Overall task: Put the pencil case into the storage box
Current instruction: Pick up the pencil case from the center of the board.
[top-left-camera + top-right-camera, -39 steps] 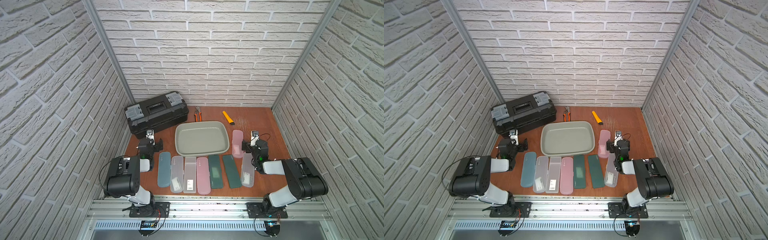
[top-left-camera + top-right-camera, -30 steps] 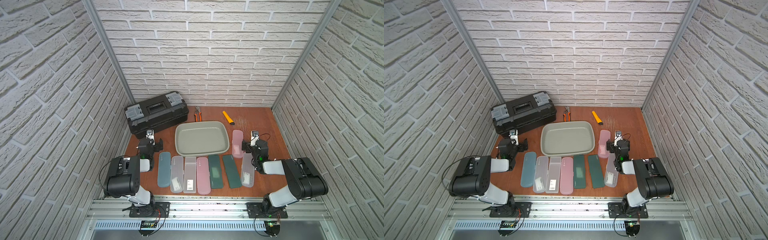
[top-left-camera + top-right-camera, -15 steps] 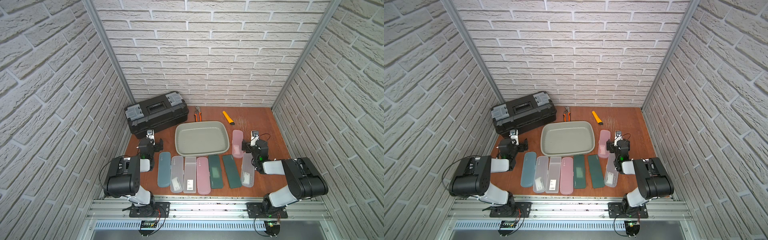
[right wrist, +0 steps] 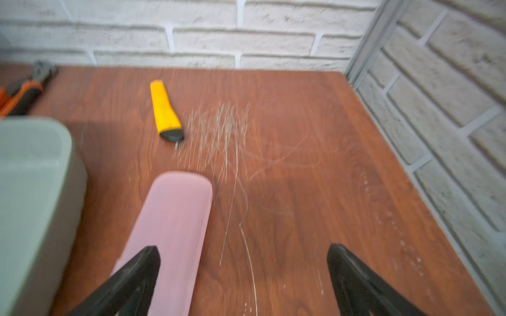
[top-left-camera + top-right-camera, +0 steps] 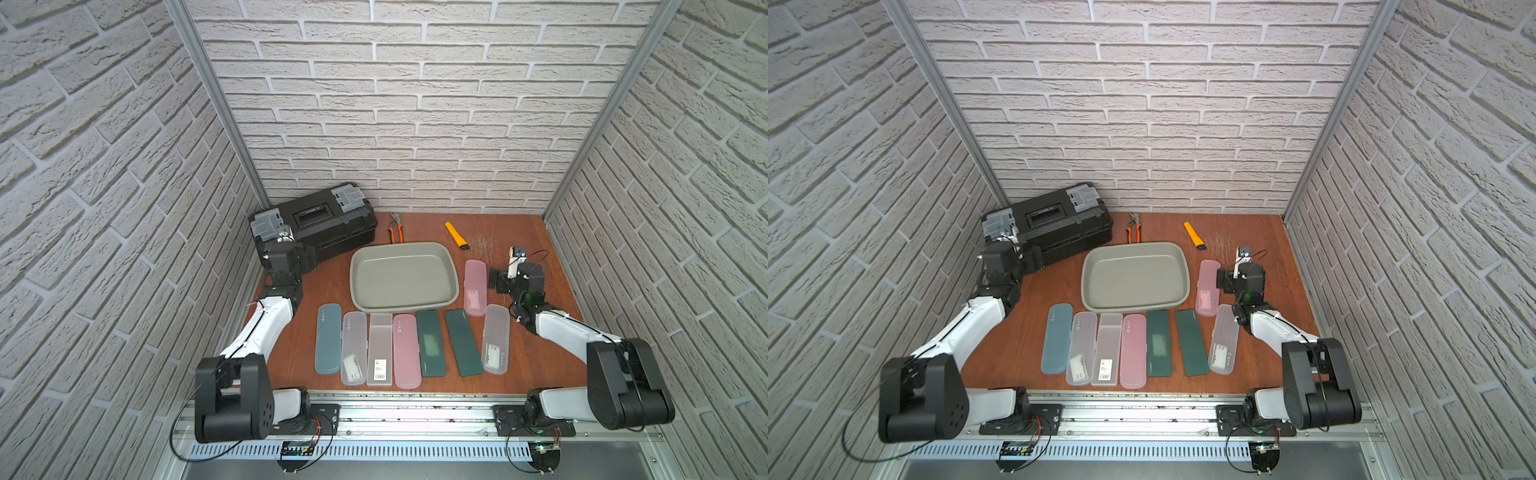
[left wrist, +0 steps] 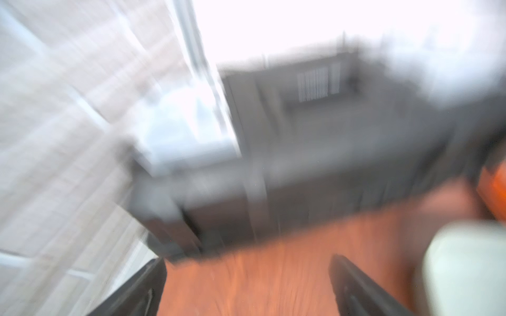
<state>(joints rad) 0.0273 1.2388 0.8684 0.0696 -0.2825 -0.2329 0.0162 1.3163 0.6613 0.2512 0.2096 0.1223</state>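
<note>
Top views both show the translucent pink plastic pencil case (image 5: 475, 286) lying flat on the brown wooden counter (image 5: 328, 286), just beside the shallow grey-green plastic storage box (image 5: 403, 276), outside it. Left wrist view, much blurred: the left fingers (image 6: 142, 287) stand apart near a black toolbox (image 6: 315, 164). Right wrist view: the right fingers (image 4: 137, 279) stand wide apart, one over the pink case.

a robot lab booth. white brick-pattern panels (image 5: 415, 104) enclose a wooden tabletop (image 5: 519, 365), and an aluminium rail (image 5: 415, 419) carries two arms (image 5: 266, 328) (image 5: 561, 332).
</note>
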